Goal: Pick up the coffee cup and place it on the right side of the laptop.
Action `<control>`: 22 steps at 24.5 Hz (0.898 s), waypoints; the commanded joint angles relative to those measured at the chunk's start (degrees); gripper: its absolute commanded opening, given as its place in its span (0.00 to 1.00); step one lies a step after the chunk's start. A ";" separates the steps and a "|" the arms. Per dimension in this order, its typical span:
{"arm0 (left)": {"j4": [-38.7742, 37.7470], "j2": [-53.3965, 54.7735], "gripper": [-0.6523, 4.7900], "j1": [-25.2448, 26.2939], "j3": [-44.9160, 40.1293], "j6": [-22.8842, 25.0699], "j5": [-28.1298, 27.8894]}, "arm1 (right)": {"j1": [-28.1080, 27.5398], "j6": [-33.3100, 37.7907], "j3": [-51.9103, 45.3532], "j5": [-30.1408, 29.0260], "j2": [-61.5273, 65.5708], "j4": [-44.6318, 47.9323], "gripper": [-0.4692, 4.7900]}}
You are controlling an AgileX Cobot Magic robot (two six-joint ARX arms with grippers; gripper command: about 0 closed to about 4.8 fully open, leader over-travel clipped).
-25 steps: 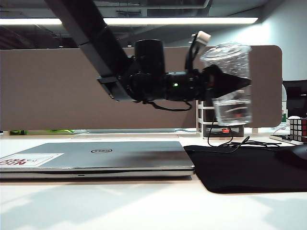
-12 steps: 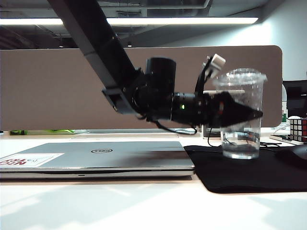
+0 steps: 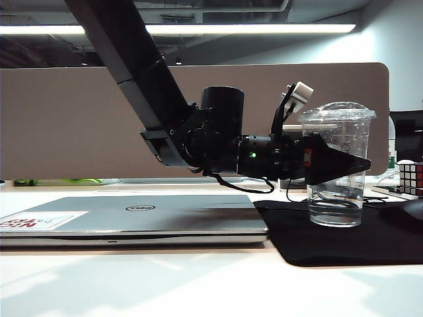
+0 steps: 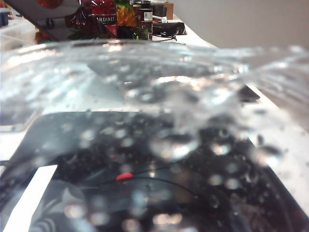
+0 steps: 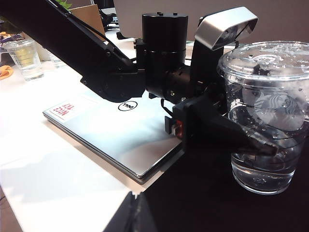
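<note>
**Cup standing on the mat, right of the laptop**

Exterior view: my left gripper (image 3: 350, 165) straddles the clear, domed coffee cup (image 3: 337, 198) at right-centre, standing on the black mat (image 3: 330, 241) beside the silver laptop (image 3: 132, 214).

Left wrist view: mostly blurred, droplet-covered plastic.

Right wrist view: the fingers (image 5: 241, 137) flank the cup; whether they grip, I cannot tell. My right gripper's fingertips show at the bottom.

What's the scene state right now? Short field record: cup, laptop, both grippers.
cup: coffee cup upright on black mat, right of the laptop
laptop: laptop closed, flat on table
left gripper: left gripper level at the cup, fingers either side of it, grip looks loosened; contact unclear
right gripper: fingertips in view
task: cup appears placed; arm not yet withdrawn
</note>
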 commanded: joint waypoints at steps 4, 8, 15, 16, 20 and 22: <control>0.92 -0.13 1.00 -0.11 -0.04 0.04 1.27 | 0.04 -0.09 -0.37 -0.17 -0.11 0.55 0.09; 0.83 -0.15 1.00 0.72 -0.04 0.02 5.66 | 0.04 -0.46 -0.37 0.00 -0.11 0.55 0.09; 0.83 -0.15 1.00 5.11 -0.04 -0.13 12.52 | 0.04 -0.46 -0.37 -0.02 -0.09 0.55 0.09; 0.76 -0.15 1.00 5.97 -0.04 -0.15 14.10 | 0.04 -0.46 -0.37 0.00 -0.09 0.55 0.09; 0.74 -0.17 1.00 9.79 -0.04 -1.73 19.21 | 0.04 -0.52 -0.37 0.00 -0.09 0.55 0.09; 0.72 -0.20 1.00 11.34 -0.04 -1.90 21.90 | 0.04 -0.76 -0.37 0.00 -0.09 0.55 0.09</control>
